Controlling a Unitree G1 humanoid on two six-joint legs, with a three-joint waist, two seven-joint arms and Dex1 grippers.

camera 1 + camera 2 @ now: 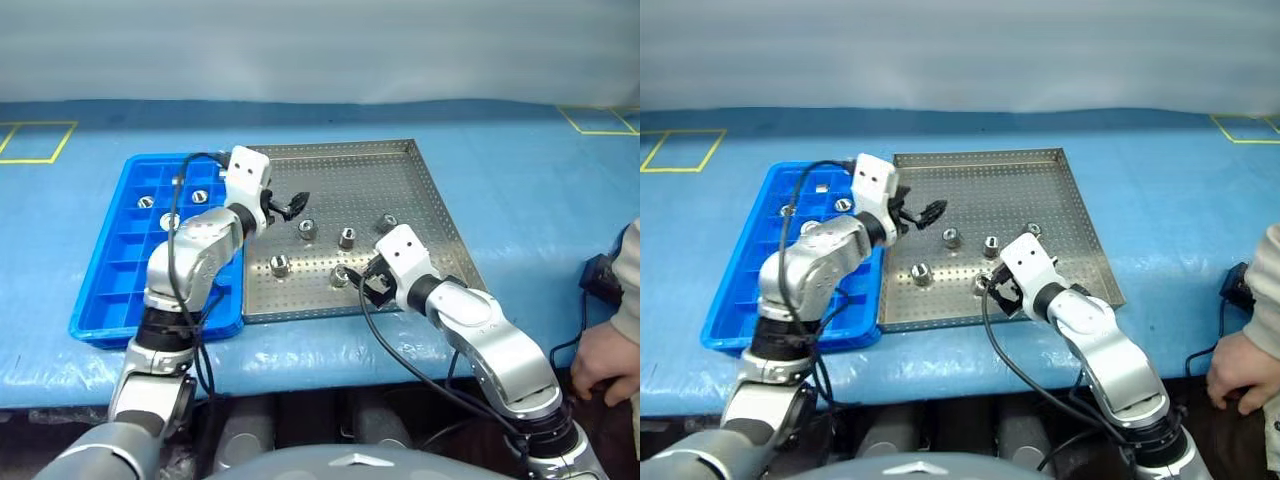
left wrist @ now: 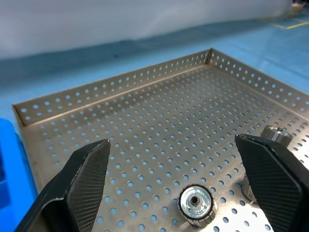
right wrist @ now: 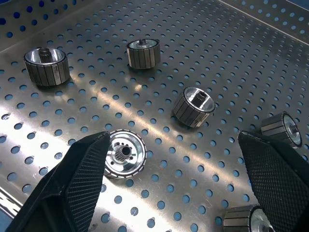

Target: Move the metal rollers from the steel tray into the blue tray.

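- Metal rollers [image 1: 340,275] lie loose on the perforated floor of the steel tray [image 1: 420,180], in its near half; head view counts five: one at the near edge, one to its left [image 1: 280,265], three further back [image 1: 347,238]
- Right gripper [image 1: 362,281] hovers low over the near edge of the steel tray, fingers spread wide, nothing between them
- Right wrist view: one roller standing on end [image 3: 124,153], bore up, just beside the inner face of one finger [image 3: 79,183]; whether they touch, cannot tell; other rollers beyond, well apart from each other
- Left gripper [image 1: 288,207] over the steel tray's left-middle, fingers wide apart, empty; the nearest roller [image 2: 195,203] sits on the floor between and below the fingertips [image 2: 89,181]
- Blue tray [image 1: 100,300] lies just beside the steel tray's left rim on the blue-covered desk [image 1: 530,200]; several of its far compartments hold a roller [image 1: 146,202]
- Person's hand [image 1: 605,360] rests at the desk's near right edge, well apart from both trays
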